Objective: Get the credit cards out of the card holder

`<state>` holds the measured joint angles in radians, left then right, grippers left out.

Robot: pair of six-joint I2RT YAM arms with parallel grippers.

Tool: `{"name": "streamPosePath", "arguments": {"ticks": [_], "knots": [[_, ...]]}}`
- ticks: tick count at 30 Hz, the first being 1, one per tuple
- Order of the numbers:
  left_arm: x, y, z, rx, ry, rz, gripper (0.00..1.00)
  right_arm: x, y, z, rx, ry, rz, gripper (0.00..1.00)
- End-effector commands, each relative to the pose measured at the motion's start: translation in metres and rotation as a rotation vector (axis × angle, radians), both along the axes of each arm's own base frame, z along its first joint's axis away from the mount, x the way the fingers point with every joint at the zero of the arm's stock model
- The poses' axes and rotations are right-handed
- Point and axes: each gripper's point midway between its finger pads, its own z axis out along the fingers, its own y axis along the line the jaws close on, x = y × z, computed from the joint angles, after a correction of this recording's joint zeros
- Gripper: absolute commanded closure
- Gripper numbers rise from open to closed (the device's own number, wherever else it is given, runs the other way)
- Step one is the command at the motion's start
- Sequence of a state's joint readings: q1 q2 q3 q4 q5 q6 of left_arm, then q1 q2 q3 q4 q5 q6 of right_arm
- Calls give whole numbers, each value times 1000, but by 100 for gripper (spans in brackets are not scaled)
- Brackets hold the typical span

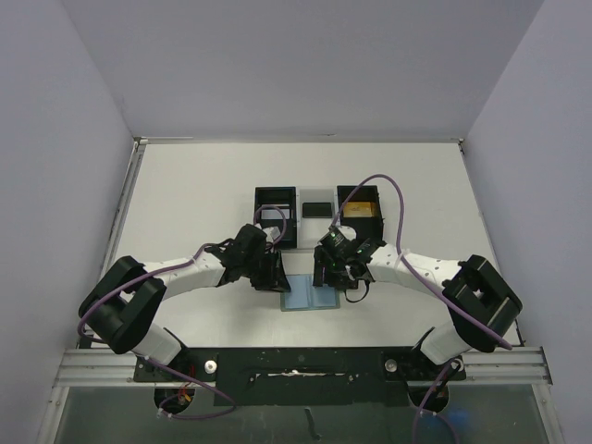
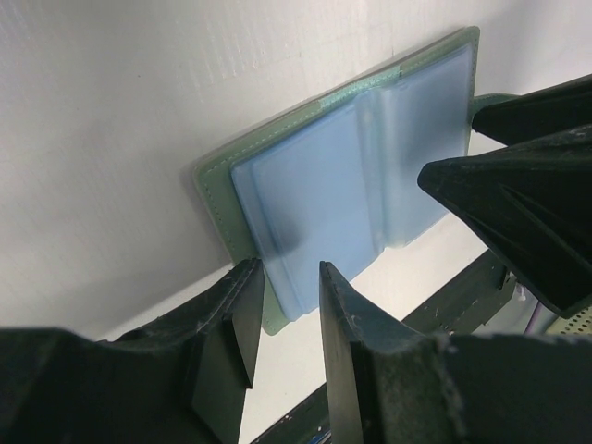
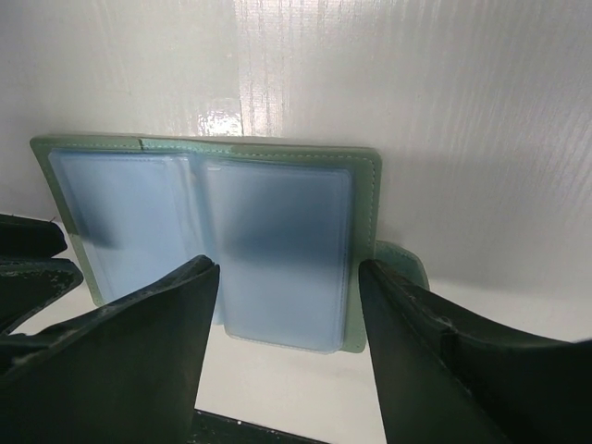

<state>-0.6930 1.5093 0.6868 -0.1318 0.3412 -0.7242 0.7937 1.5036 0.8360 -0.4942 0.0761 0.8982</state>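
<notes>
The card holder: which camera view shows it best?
The right wrist view: the card holder lies open and large, both pale blue pockets and the side tab in sight. The left wrist view shows it slanted, its near edge behind the left end effector. The top view shows it only small.

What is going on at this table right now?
An open card holder lies flat on the table. The left gripper stands at its left end, slightly open, and the right gripper hangs wide open over the other half. Neither holds anything. The pale blue pockets look empty. A gold-orange card, a black card and a pale card lie in the containers behind it.
</notes>
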Motion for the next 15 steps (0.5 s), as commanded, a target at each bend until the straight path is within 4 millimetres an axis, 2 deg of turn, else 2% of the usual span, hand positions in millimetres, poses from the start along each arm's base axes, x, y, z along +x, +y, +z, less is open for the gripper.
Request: {"name": "streamPosePath", "arguments": {"ticks": [1, 4, 8, 12, 15], "knots": [[10, -13, 17, -52, -50, -20, 70, 4, 8, 2, 17, -13, 8, 39], [9, -16, 18, -69, -48, -29, 70, 2, 17, -3, 62, -5, 21, 47], [7, -17, 13, -72, -30, -34, 70, 0, 20, -8, 62, 22, 29, 46], [6, -18, 9, -73, -20, -28, 72, 2, 41, 4, 199, -6, 53, 52], [5, -18, 7, -68, -13, -28, 73, 2, 49, 8, 255, -8, 57, 56]]}}
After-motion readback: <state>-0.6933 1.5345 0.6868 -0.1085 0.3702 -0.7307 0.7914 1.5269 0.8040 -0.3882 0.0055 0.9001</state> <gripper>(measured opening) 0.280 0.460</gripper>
